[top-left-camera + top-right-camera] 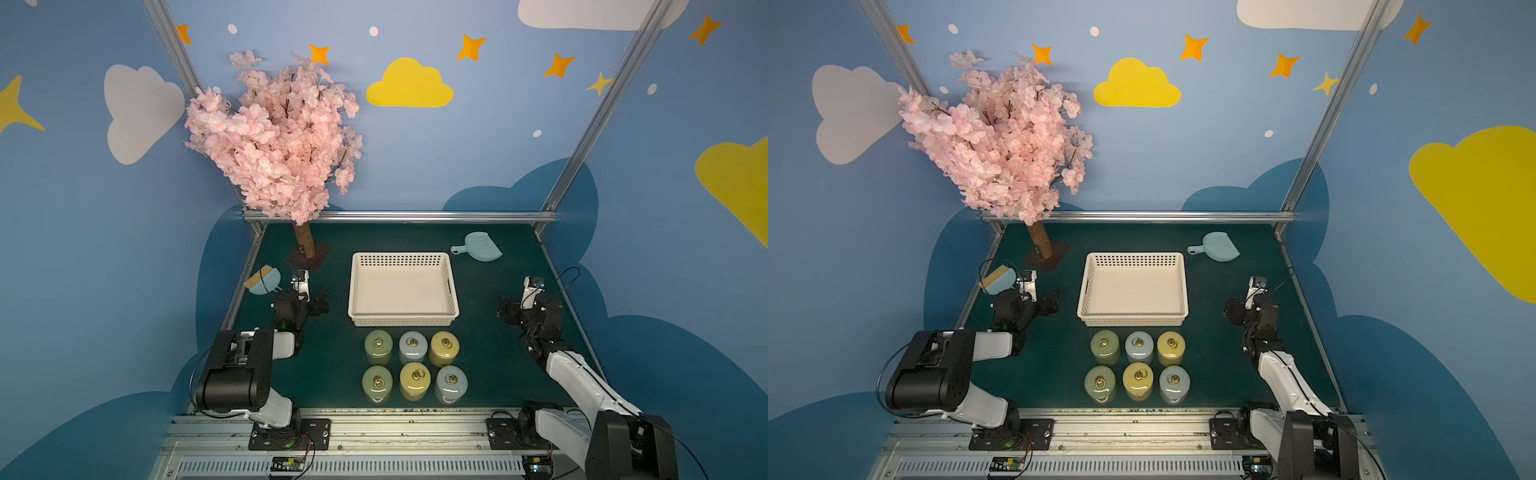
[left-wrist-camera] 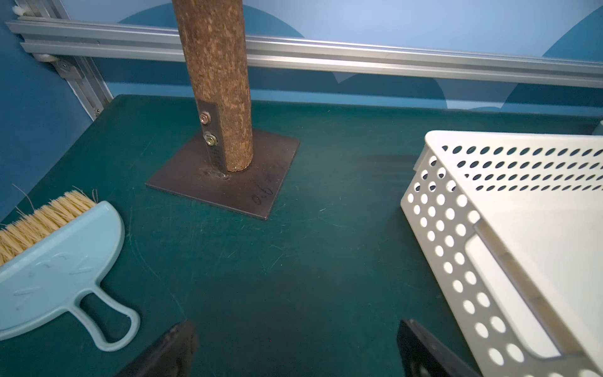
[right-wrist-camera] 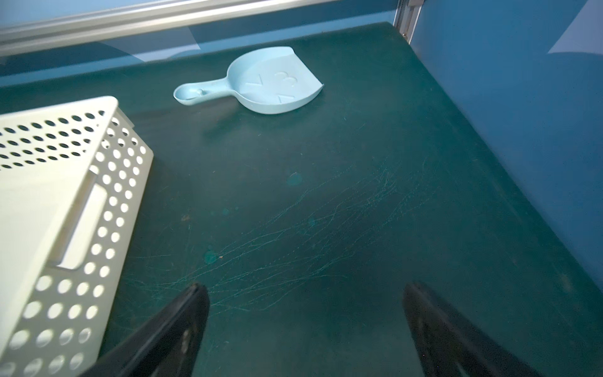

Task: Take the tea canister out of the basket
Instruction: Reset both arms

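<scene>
Canisters (image 1: 414,380) apart from both end effectors (image 1: 322,301) (image 1: 504,310)

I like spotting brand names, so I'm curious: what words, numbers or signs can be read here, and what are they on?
"3": raised on the blue dustpan, flanked by small wedge marks; perhaps a face.
Pen scrawl on the tree's metal base plate: too faint to read.
Raised marks on the blue brush: unreadable.
The basket and canisters: no writing seen.
</scene>
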`<act>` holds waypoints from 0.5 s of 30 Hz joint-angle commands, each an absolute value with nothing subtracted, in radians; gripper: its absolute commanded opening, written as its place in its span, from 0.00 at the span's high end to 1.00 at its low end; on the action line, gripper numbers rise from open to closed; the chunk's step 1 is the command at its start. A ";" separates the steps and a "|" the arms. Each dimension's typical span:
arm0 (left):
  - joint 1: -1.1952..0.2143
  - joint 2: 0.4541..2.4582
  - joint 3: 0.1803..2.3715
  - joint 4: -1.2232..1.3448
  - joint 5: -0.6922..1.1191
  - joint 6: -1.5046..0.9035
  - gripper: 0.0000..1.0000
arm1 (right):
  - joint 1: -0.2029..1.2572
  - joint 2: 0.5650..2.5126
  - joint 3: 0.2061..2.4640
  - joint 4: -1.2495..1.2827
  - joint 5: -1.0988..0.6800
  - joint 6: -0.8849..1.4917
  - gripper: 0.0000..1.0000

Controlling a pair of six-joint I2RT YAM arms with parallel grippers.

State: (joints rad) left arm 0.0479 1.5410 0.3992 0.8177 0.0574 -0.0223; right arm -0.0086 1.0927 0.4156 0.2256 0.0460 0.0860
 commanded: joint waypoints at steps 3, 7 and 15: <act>0.049 1.537 0.405 0.802 0.074 -0.007 0.00 | -0.011 1.201 0.460 0.379 -0.023 0.060 0.01; 0.048 1.536 0.405 0.802 0.071 -0.007 0.00 | -0.009 1.276 0.455 0.454 -0.016 0.023 0.01; 0.047 1.537 0.405 0.802 0.070 -0.005 0.00 | 0.000 1.426 0.388 0.679 0.011 0.012 0.01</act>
State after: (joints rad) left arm 0.0475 1.5410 0.3992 0.8085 0.0574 -0.0216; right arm -0.0055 1.3773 0.4141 0.5499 -0.0006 0.0231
